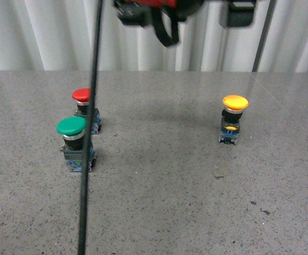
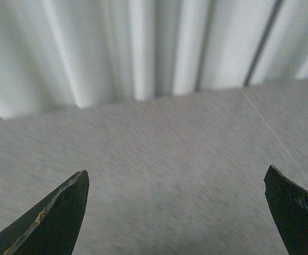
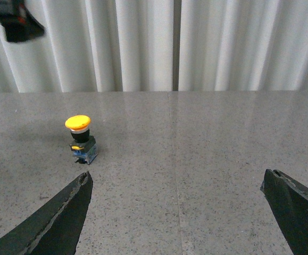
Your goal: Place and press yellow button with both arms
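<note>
The yellow button stands upright on the grey speckled table at the right, with yellow cap, black body and blue base. It also shows in the right wrist view, some way beyond the fingers and off toward one of them. My right gripper is open and empty above the table. My left gripper is open and empty, with only bare table and white curtain between its fingers. Neither gripper's fingers show in the front view; only dark arm parts hang at its top edge.
A green-capped button and a red-capped button stand close together at the left. A black cable hangs down in front of them. A white pleated curtain closes off the table's far edge.
</note>
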Robot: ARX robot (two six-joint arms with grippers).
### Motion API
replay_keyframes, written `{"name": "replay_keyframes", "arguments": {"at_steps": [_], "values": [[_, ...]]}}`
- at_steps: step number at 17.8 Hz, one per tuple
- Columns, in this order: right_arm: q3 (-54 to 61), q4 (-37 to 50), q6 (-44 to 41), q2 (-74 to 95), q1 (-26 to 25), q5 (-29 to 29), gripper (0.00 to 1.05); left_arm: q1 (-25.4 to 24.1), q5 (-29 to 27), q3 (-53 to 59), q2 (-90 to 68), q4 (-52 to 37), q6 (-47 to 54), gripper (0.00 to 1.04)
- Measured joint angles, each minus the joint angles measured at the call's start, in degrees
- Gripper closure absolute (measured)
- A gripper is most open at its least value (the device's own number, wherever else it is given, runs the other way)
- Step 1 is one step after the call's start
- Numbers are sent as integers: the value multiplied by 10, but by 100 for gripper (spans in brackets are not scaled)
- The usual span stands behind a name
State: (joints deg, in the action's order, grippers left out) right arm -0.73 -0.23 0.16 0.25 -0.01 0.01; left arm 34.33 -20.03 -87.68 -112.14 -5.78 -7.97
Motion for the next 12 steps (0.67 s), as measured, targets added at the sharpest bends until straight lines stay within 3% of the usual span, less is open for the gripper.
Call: {"name": "replay_keyframes", "arguments": {"at_steps": [3,5,9,12], "values": [[0,0,0,0,0,0,7,-61,-58,131,141,-140,158,7],[0,0,0,0,0,0,7,-88,-66,254,263,-219,277,8],[0,0,0,0,0,0,7,-211,51,592,532,-282,121,52],[0,0,0,0,0,0,7,-239,101,712,597,-288,92,84]]}}
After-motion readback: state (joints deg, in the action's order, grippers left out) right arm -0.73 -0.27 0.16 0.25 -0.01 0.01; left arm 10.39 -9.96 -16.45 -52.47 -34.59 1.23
